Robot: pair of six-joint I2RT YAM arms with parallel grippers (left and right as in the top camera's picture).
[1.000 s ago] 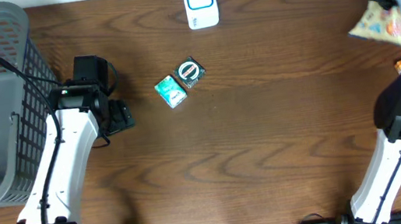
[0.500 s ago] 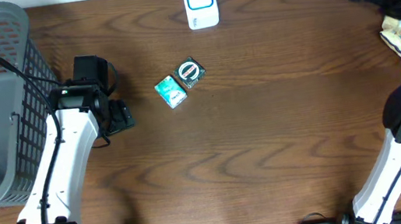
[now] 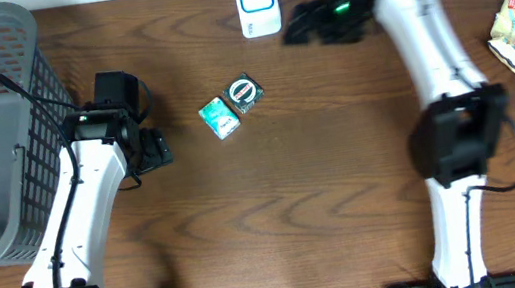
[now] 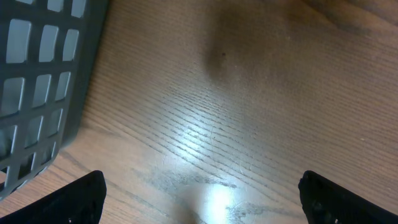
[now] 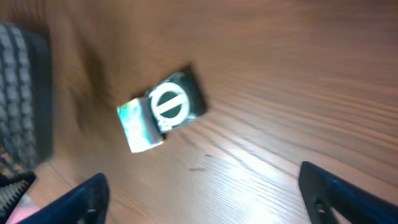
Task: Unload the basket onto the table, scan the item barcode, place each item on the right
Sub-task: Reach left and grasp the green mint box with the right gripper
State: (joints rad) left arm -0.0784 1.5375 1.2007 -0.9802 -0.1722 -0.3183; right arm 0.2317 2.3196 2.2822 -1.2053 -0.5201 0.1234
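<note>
- right gripper [image 3: 299, 25]: jaws spread, empty, top centre of the overhead view, just right of the scanner [image 3: 257, 3].
- left gripper [image 3: 155, 148]: jaws spread, empty, over bare bench [image 4: 249, 93].
- Your targets, green pack [image 3: 220, 118] touching dark pack [image 3: 242, 93], lie left of centre, down-left of the right jaws and right of the left jaws.
- The pair runs diagonally, lower left to upper right; the right arm looks slightly nearer.

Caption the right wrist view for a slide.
Open right gripper over the table, green box and dark packet side by side.
</note>
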